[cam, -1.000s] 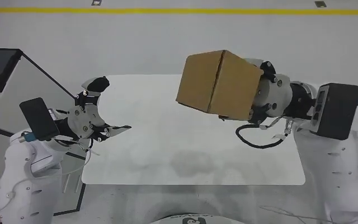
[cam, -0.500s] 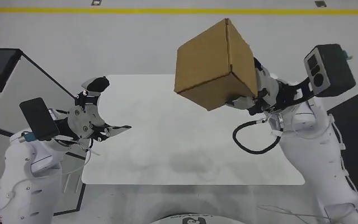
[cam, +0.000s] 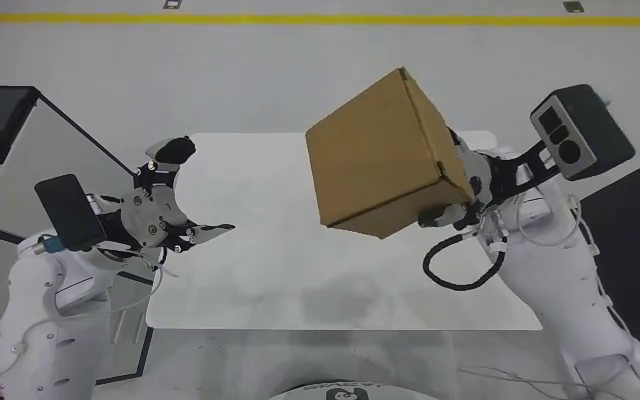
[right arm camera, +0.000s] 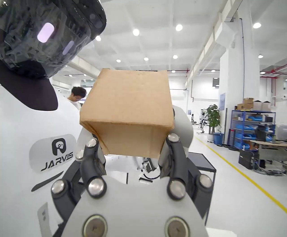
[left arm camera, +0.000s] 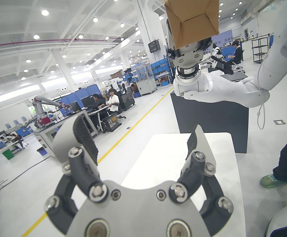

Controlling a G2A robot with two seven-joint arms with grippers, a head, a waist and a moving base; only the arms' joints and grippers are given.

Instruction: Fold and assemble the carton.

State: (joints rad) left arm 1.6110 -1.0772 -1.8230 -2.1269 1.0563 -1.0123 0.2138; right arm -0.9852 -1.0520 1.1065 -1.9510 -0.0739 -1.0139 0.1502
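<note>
A brown cardboard carton (cam: 385,155), folded into a closed box, hangs tilted in the air above the right half of the white table (cam: 300,290). My right gripper (right arm camera: 132,143) is shut on the carton (right arm camera: 127,121), its fingers clamping a lower edge. From the left wrist view the carton (left arm camera: 191,21) shows its folded bottom flaps above the right gripper (left arm camera: 190,48). My left gripper (cam: 200,190) stays open and empty over the table's left edge, its two ribbed fingers (left arm camera: 86,137) spread wide, well away from the carton.
A black panel (cam: 20,115) stands off the table's far left corner. A black block (left arm camera: 213,121) stands on the floor beyond the table's right end. A yellow floor line (cam: 320,18) runs behind the table.
The right arm has lifted and turned the carton, bringing it closer to the top camera and tilting it. The left arm has not moved.
</note>
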